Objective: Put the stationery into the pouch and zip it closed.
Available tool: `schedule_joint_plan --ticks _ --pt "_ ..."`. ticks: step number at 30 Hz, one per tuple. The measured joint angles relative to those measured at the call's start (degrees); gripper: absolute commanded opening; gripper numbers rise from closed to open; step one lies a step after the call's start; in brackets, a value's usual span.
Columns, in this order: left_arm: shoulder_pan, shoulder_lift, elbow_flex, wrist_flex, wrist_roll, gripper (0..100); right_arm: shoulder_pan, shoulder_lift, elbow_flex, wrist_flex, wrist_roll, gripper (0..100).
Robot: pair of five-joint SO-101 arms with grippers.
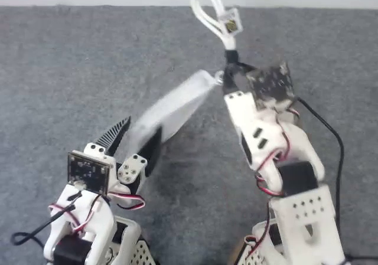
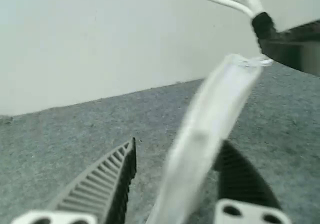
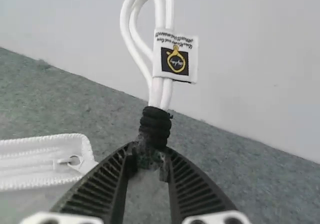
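Right end effector (image 1: 229, 75) clenched on the black knot of the zip pull cord (image 3: 155, 124), at the far end of the pouch (image 1: 171, 108). Pouch long axis runs diagonally over the bench (image 1: 59, 70) from that cord back to the left end effector (image 1: 143, 126), released, jaws astride the near end with a gap on one side. Judgement: zip travel follows this axis, so the left likely needs to clamp its end before the right pulls.
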Motion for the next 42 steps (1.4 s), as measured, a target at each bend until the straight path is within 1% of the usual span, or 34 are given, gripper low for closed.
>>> schedule_joint_plan --ticks 3,6,10,13,15,24,26,30,33,37,40,42 --pt "0.5 0.0 0.0 0.1 1.8 30 3.2 -4.3 3.0 0.0 0.2 0.6" --pt "3.3 0.0 -0.2 0.1 2.3 30 5.2 -6.6 4.6 0.1 0.2 0.6" --pt "6.2 0.0 -3.9 3.5 3.4 30 6.4 -7.3 6.3 0.1 0.2 0.6" --pt "6.4 0.0 -9.9 6.8 4.9 30 6.9 -7.6 7.6 0.1 0.2 0.6" --pt "6.3 0.0 -12.0 7.3 5.3 30 6.9 -7.9 7.9 0.1 0.2 0.6" --pt "6.1 0.0 -12.8 9.4 5.5 30 7.3 -7.9 8.0 1.5 0.4 0.6" --pt "3.6 0.0 -12.8 9.4 5.5 30 7.3 -7.9 8.0 2.6 0.4 0.6" --pt "-4.6 0.0 -12.8 9.4 5.5 30 7.3 -7.9 8.3 4.9 0.4 0.6" --pt "-9.4 -0.1 -12.3 9.4 5.5 30 7.4 -7.9 10.5 5.1 0.4 0.7" --pt "-12.2 -0.1 -8.0 9.1 5.5 30 7.4 -7.9 13.5 5.1 0.4 0.9" --pt "-14.8 -0.1 -1.8 5.8 5.5 30 6.9 -7.9 15.1 5.1 0.4 1.2" --pt "-16.4 -0.1 2.3 3.0 5.5 30 5.6 -7.9 15.7 5.3 0.4 4.3"
